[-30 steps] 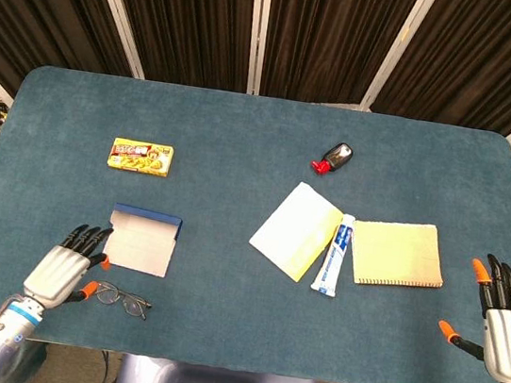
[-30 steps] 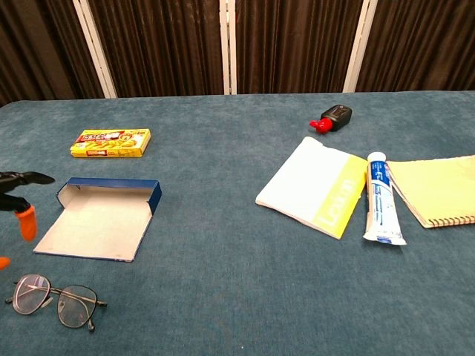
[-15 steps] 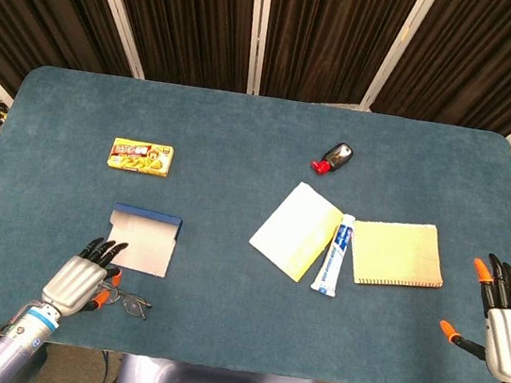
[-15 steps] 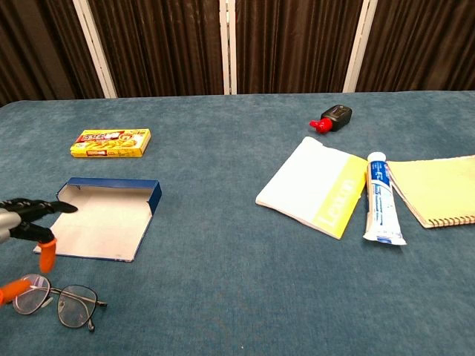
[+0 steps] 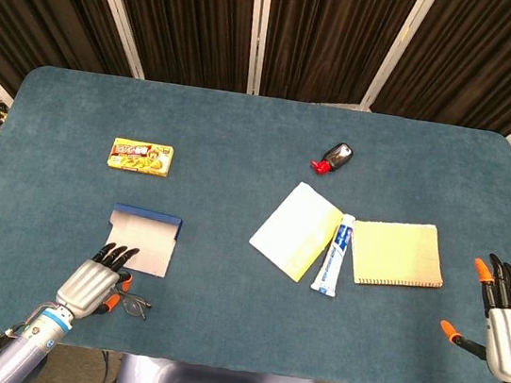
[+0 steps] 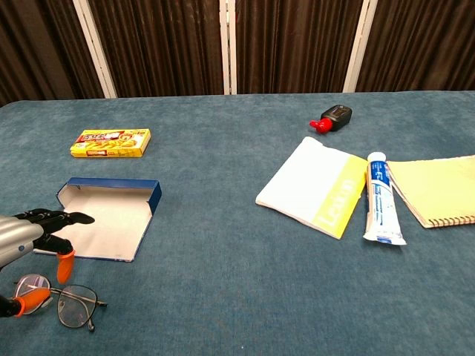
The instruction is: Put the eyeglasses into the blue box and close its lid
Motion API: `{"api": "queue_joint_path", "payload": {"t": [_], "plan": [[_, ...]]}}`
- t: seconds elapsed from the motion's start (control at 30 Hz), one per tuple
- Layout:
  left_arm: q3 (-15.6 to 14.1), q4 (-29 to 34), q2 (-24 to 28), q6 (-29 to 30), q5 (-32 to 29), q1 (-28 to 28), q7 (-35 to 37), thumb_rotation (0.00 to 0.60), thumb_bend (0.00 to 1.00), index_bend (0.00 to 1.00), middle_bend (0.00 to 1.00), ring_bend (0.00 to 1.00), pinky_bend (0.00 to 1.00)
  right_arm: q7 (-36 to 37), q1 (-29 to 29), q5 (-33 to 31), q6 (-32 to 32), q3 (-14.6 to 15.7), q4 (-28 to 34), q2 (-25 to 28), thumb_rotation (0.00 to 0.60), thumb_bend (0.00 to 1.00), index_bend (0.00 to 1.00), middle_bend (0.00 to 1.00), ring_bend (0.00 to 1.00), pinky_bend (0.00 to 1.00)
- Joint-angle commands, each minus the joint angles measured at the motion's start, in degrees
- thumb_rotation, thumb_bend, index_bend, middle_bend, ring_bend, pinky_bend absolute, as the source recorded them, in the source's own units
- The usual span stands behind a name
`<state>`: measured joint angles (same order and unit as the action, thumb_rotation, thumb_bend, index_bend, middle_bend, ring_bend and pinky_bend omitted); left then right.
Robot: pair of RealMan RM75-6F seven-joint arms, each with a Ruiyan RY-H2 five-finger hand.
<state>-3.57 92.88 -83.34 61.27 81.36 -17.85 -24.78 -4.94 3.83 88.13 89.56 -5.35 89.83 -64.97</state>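
At the near left edge of the desk (image 5: 246, 124), the left hand (image 5: 92, 285) hangs over the eyeglasses (image 6: 61, 300) with fingers (image 6: 65, 264) apart, holding nothing, just beside the open blue box (image 6: 104, 216).

Yellow snack box (image 5: 140, 156) lies flat toward table's (image 5: 245, 133) left edge. Small black bottle with red cap (image 5: 337, 155) lies on its side right of centre, nearer far edge. White-and-yellow booklet (image 5: 296, 230), toothpaste tube (image 5: 333, 255) and yellow spiral notebook (image 5: 397, 254) lie in row toward right edge, tube touching booklet and notebook.
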Motion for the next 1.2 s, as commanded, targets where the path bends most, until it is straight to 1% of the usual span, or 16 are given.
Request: {"api": "queue_joint_path", "payload": {"t": [0.03, 0.33, 0.5, 0.7, 0.87, 0.97, 1.1, 1.2], "plan": [[-0.09, -0.2, -0.28, -0.21, -0.29, -0.2, -0.1, 0.6, 0.46, 0.48, 0.0, 0.0, 0.0, 0.07, 0.01, -0.04, -0.03, -0.01, -0.02, 0.02, 0.6, 0.0, 0.0, 0.0, 0.0, 0.0], [-0.44, -0.68, -1.14, -0.45, -0.77, -0.73, -0.16, 0.6, 0.49, 0.5, 0.0, 0.0, 0.0, 0.22, 0.02, -0.12, -0.05, -0.02, -0.02, 0.08, 0.6, 0.0, 0.0, 0.0, 0.0, 0.0], [-0.58, -0.9, -1.33, -0.06, -0.69, -0.85, -0.1, 0.6, 0.53, 0.56, 0.0, 0.0, 0.0, 0.3, 0.03, -0.15, -0.09, -0.02, -0.09, 0.09, 0.6, 0.0, 0.0, 0.0, 0.0, 0.0], [-0.72, -0.95, -1.33, 0.03, -0.93, -1.0, -0.2, 0.6, 0.53, 0.61, 0.0, 0.0, 0.0, 0.27, 0.04, -0.2, -0.13, -0.02, -0.12, 0.08, 0.6, 0.0, 0.0, 0.0, 0.0, 0.0], [-0.44, -0.54, -1.02, 0.64, -0.71, -1.12, 0.44, 0.6, 0.53, 0.61, 0.0, 0.0, 0.0, 0.28, 0.04, -0.25, -0.16, -0.01, -0.11, 0.09, 0.6, 0.0, 0.0, 0.0, 0.0, 0.0], [0.34, 0.17, -0.44, 1.55, -0.38, -1.3, 1.56, 0.6, 0.53, 0.61, 0.0, 0.0, 0.0, 0.24, 0.06, -0.23, -0.19, 0.01, -0.1, 0.07, 0.6, 0.0, 0.0, 0.0, 0.0, 0.0], [2.47, 0.92, 0.39, 2.25, -0.62, -2.27, 2.45, 0.6, 0.54, 0.62, 0.0, 0.0, 0.0, 0.14, 0.06, -0.16, -0.23, 0.09, -0.11, 0.03, 0.6, 0.0, 0.0, 0.0, 0.0, 0.0], [5.66, 0.4, 0.64, 2.04, -1.59, -4.11, 3.36, 0.6, 0.54, 0.62, 0.0, 0.0, 0.0, 0.05, 0.1, -0.14, -0.28, 0.11, -0.11, -0.02, 0.6, 0.0, 0.0, 0.0, 0.0, 0.0]]}}
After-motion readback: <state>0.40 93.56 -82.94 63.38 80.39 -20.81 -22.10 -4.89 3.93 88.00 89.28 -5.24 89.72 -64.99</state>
